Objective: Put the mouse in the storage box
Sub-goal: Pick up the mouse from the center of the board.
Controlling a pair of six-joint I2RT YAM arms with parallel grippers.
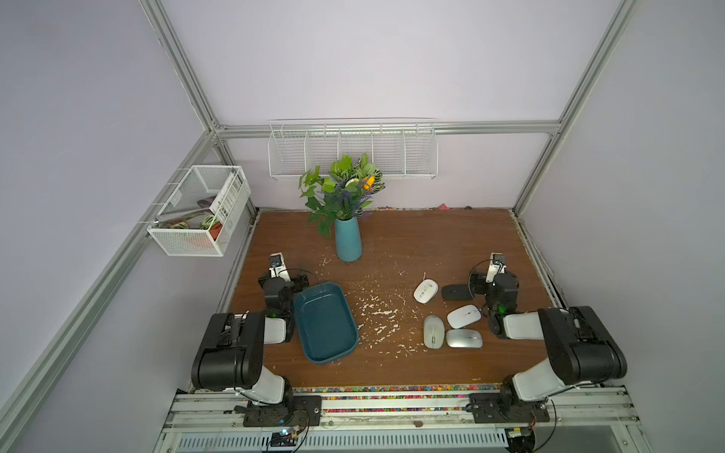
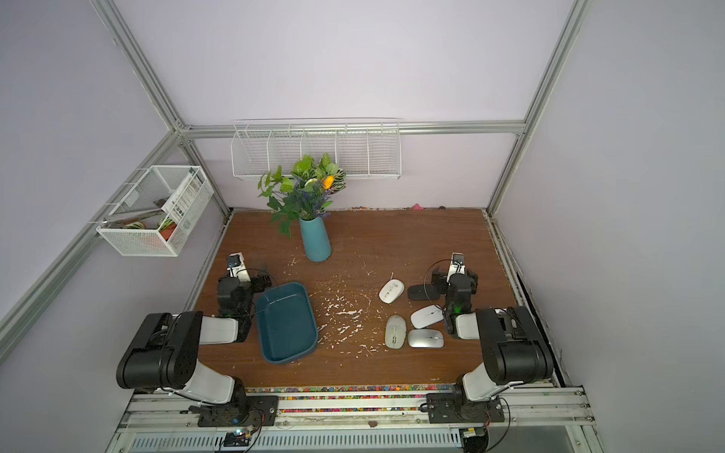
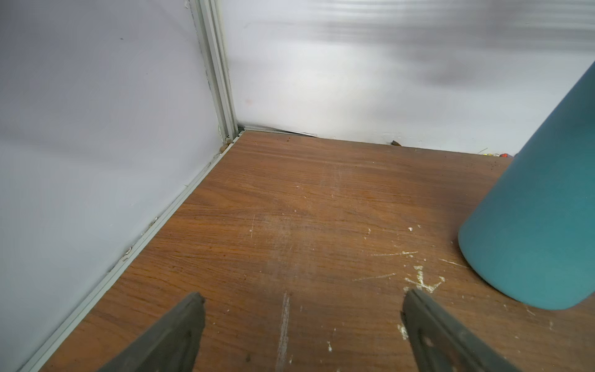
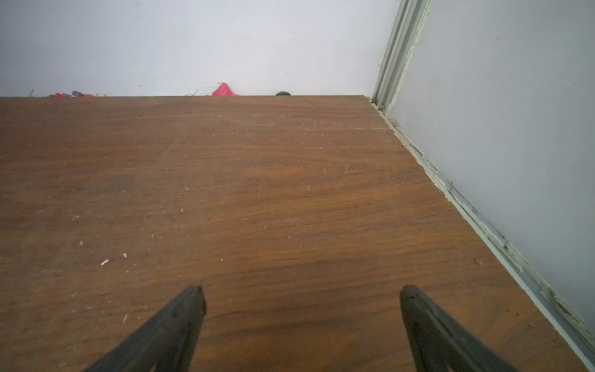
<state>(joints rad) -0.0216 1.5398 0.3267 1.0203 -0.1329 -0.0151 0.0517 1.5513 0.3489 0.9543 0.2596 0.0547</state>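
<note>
The storage box (image 1: 325,321) (image 2: 286,323), a dark teal shallow bin, lies empty on the wooden table at the left, right beside my left arm. Several mice lie at the right: a white one (image 1: 425,290), a black one (image 1: 455,292) partly under my right arm, another white one (image 1: 463,316), a grey one (image 1: 433,331) and a silver one (image 1: 464,338). My left gripper (image 3: 304,296) is open over bare wood behind the box. My right gripper (image 4: 301,291) is open too, over bare wood beyond the mice. Neither wrist view shows a mouse or the box.
A tall teal vase (image 1: 348,239) (image 3: 531,225) with flowers stands at the back, close to my left gripper's right side. White wire baskets hang on the back wall (image 1: 353,153) and the left wall (image 1: 200,211). White flecks (image 1: 376,313) litter the table's middle.
</note>
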